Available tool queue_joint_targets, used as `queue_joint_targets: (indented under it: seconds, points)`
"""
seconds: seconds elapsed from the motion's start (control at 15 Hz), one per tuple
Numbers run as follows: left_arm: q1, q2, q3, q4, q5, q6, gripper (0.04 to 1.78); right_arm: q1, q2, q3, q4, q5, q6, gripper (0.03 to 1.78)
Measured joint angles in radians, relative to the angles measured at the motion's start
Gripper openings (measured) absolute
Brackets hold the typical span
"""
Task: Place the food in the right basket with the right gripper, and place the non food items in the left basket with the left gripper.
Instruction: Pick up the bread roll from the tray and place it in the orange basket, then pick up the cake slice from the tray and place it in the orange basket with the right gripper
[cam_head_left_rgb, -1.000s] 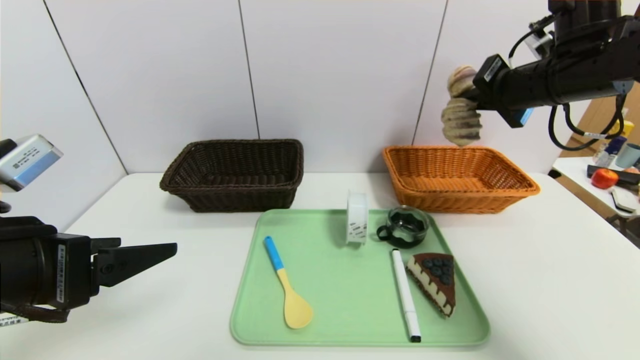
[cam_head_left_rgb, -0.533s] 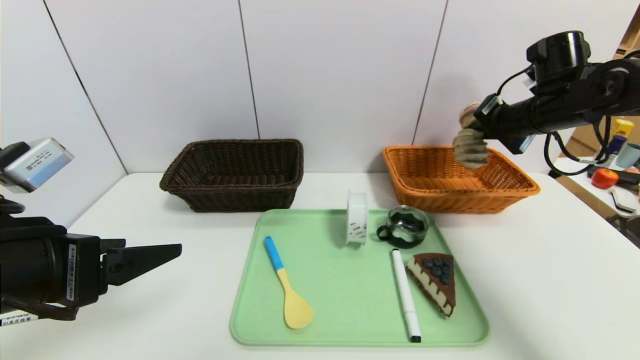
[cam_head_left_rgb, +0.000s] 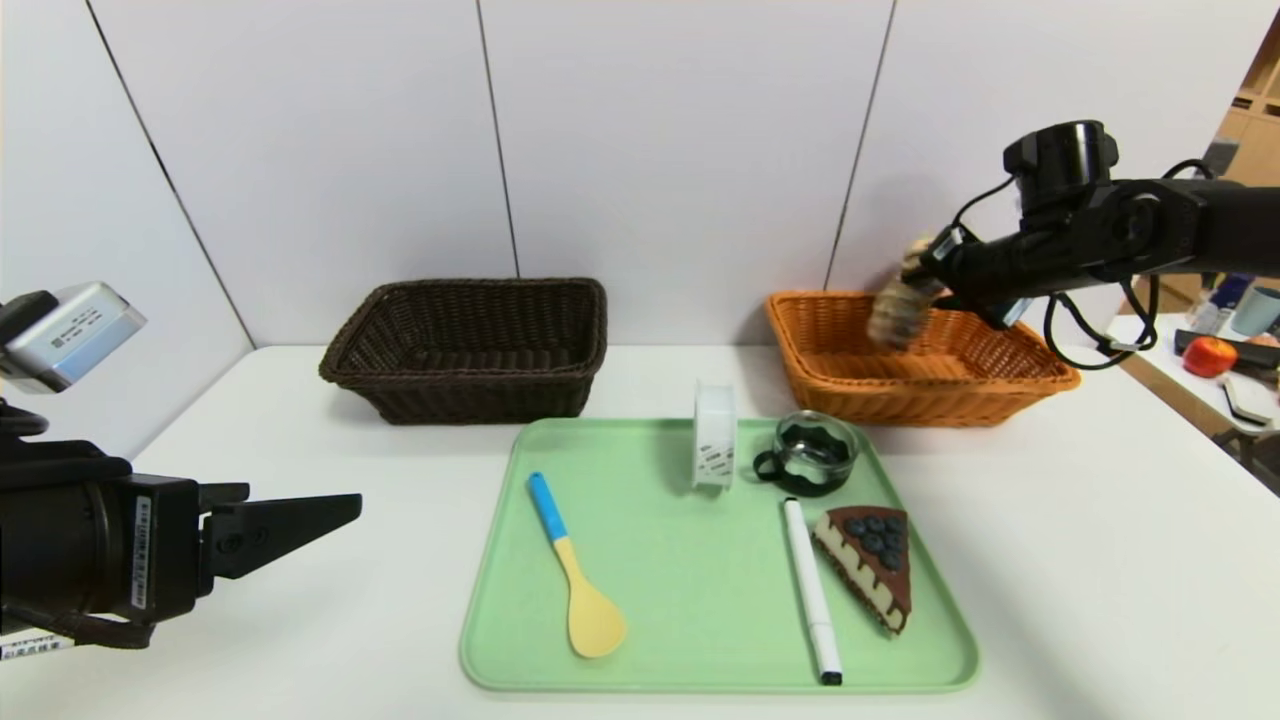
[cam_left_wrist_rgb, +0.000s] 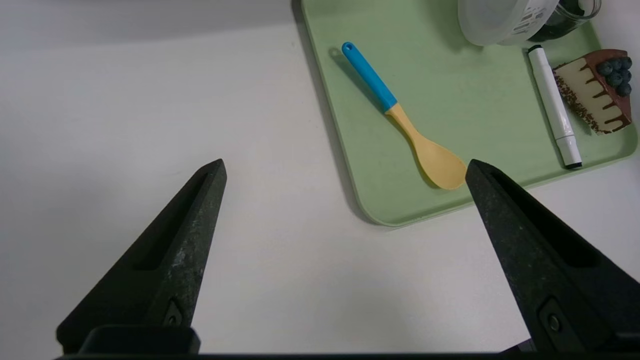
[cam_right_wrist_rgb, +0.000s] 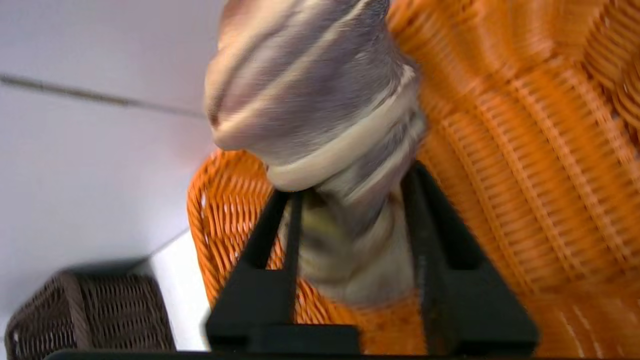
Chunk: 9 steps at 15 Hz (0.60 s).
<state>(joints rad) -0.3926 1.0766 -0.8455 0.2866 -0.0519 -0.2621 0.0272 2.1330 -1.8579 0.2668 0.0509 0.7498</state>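
My right gripper (cam_head_left_rgb: 925, 265) hangs over the back of the orange basket (cam_head_left_rgb: 1000, 385) on the right. Its fingers stand open on either side of a beige, purple-streaked bread roll (cam_head_left_rgb: 895, 310) that tilts down toward the basket floor. In the right wrist view the roll (cam_right_wrist_rgb: 310, 90) sits loosely in the right gripper (cam_right_wrist_rgb: 350, 180). A green tray (cam_head_left_rgb: 650, 520) holds a cake slice (cam_head_left_rgb: 872, 560), a blue-and-yellow spoon (cam_head_left_rgb: 580, 580), a white marker (cam_head_left_rgb: 810, 590), a tape roll (cam_head_left_rgb: 714, 435) and a glass cup (cam_head_left_rgb: 815, 452). My left gripper (cam_head_left_rgb: 340, 505) hovers open and empty left of the tray.
The dark brown basket (cam_head_left_rgb: 470, 395) stands behind the tray's left side, against the white wall. A side table at the far right carries an apple (cam_head_left_rgb: 1210, 355) and other clutter. Bare white tabletop lies left and right of the tray.
My right arm has come down from well above the orange basket to its rim. Its fingers have parted, and the roll now tips out and blurs. The left arm has barely moved.
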Motion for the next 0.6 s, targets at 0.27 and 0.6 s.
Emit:
queue_joint_targets:
  seconds: [0.27,0.6]
  points:
    - [0.0,-0.004,0.003,0.0,0.0,-0.001,1.69,0.0,0.021,-0.014,0.021,-0.017,0.084,1.15]
    - [0.0,-0.002,0.003,-0.004,0.0,0.0,1.69,0.008,0.002,-0.027,0.109,-0.018,0.132,1.41]
